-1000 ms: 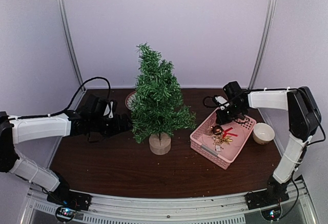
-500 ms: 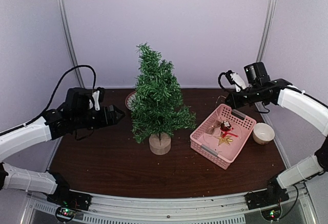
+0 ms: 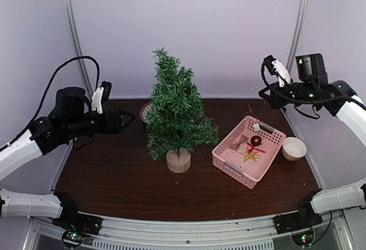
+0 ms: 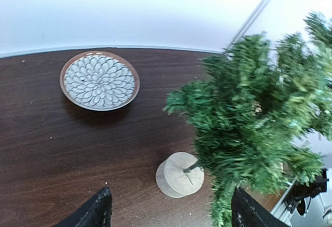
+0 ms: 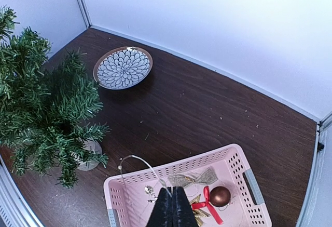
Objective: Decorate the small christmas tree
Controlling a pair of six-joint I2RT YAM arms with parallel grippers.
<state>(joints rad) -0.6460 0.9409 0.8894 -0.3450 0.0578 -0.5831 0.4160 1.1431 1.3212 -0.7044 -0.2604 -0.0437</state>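
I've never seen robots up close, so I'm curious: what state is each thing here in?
small christmas tree: upright, undecorated.
pink basket: upright, ornaments inside.
patterned plate: empty.
white bowl: upright beside the basket.
left gripper: open, holding nothing.
right gripper: shut, above the basket.

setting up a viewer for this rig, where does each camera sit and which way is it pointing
top external: fixed high behind the arms, facing the back wall; sees tree, pink basket, left arm, right arm
left wrist: over the table on its left side, looking down at plate and tree; tips of the open left gripper show
right wrist: high over the pink basket, looking down; shut right gripper at the bottom edge
shared: both wrist views hold the plate and tree
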